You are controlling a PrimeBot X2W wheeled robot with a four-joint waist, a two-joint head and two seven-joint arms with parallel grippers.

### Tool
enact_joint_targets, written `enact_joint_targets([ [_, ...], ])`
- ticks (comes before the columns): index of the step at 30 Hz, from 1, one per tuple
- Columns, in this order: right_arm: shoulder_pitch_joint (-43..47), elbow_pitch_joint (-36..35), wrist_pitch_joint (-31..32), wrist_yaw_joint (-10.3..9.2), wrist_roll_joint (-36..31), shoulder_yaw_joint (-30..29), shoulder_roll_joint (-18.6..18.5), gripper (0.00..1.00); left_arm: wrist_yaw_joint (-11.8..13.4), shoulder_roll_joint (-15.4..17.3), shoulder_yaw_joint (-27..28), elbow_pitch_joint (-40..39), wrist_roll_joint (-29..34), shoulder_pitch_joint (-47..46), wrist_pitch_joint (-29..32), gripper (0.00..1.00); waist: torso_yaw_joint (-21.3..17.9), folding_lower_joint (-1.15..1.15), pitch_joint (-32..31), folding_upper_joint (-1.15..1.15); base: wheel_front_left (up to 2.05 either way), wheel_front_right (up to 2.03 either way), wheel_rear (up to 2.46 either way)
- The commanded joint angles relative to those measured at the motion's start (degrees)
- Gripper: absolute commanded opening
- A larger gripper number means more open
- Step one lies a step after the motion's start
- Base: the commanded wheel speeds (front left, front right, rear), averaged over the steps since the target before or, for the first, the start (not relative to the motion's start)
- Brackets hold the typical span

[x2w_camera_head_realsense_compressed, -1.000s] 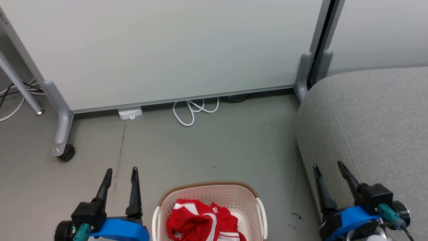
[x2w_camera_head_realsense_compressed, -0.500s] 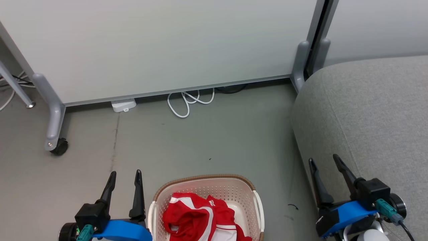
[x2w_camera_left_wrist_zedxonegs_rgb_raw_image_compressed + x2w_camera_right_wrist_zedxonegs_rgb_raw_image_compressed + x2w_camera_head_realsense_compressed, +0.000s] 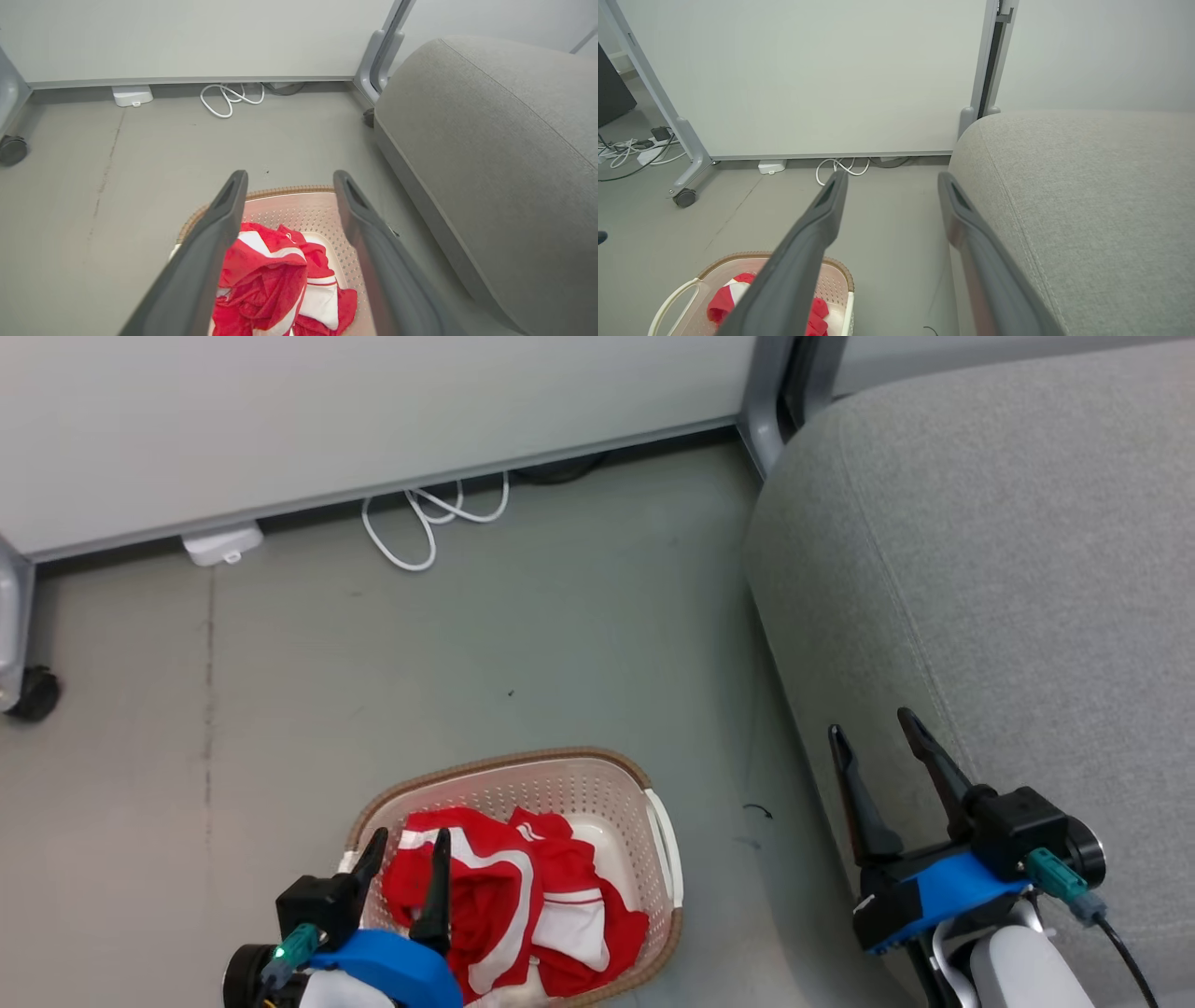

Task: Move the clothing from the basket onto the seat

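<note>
1. On the grey floor [image 3: 467, 644], just left of the seat [image 3: 1008, 569], stands the basket [image 3: 509, 758], with a strip of bare floor between them.
2. The basket's white handle faces the seat. Its near end is hidden behind the left arm, so its long axis is hard to judge.
3. The clothing [image 3: 551, 887] lies crumpled inside the basket. The red heap stretches from the basket's far left towards its near right in the head view, with white stripes curving along it.
4. The left pincer [image 3: 409, 838] hangs over the basket's left part with its fingers apart and empty, tips pointing towards the partition panel [image 3: 280, 411]. Whether they touch the cloth cannot be told.
5. The right pincer [image 3: 870, 724] is also spread and holds nothing. It sits in front of the seat's rounded side edge, well apart from the basket, with its tips pointing the same way.
6. A white cable [image 3: 411, 523] loops on the floor at the foot of the panel.
</note>
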Motion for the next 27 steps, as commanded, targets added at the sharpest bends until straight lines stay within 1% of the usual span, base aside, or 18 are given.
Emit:
enact_joint_targets([
  [1, -1.4, -0.1, -0.5, 0.03, 0.5, 0.3, -0.2, 1.00, -0.3, 0.4, -0.5, 1.4, 0.6, -1.8, 0.0, 1.00, -3.2, -0.01, 3.9, 0.00, 0.00, 0.00, 0.00],
  [3, -2.2, 0.2, -1.0, 0.03, 0.7, 0.2, -0.2, 1.00, -0.4, 0.7, -1.3, 3.6, 0.9, -3.4, -0.1, 1.00, -4.0, -0.01, 5.2, 0.00, 0.00, 0.00, 0.00],
  [7, -3.9, 0.5, -1.4, 0.03, 1.9, 1.5, -0.2, 1.00, -0.4, 2.3, -2.2, 7.3, 2.2, -6.2, -0.2, 1.00, -6.7, -0.01, 9.4, 0.00, 0.00, 0.00, 0.00],
  [12, -5.4, 1.3, -2.1, 0.03, 3.3, 2.6, -0.2, 1.00, -0.2, 4.5, -3.5, 12.6, 3.8, -9.1, -0.2, 1.00, -8.9, -0.01, 13.0, 0.00, 0.00, 0.00, 0.00],
  [18, -7.0, 1.4, -2.4, 0.03, 5.0, 3.6, -0.2, 1.00, 0.0, 7.5, -4.9, 18.5, 5.8, -12.4, -0.3, 1.00, -10.8, -0.01, 17.1, 0.00, 0.00, 0.00, 0.00],
  [23, -7.9, 0.2, -2.4, 0.03, 6.3, 4.3, -0.2, 1.00, -0.3, 9.5, -5.8, 23.3, 6.7, -15.9, 0.6, 1.00, -12.0, -0.01, 19.7, 0.00, 0.00, 0.00, 0.00],
  [27, -8.2, -0.4, -2.5, 0.03, 7.2, 5.1, -0.2, 1.00, 0.1, 10.4, -6.9, 26.1, 7.5, -19.1, 1.0, 1.00, -12.8, -0.01, 21.3, 0.00, 0.00, 0.00, 0.00],
])
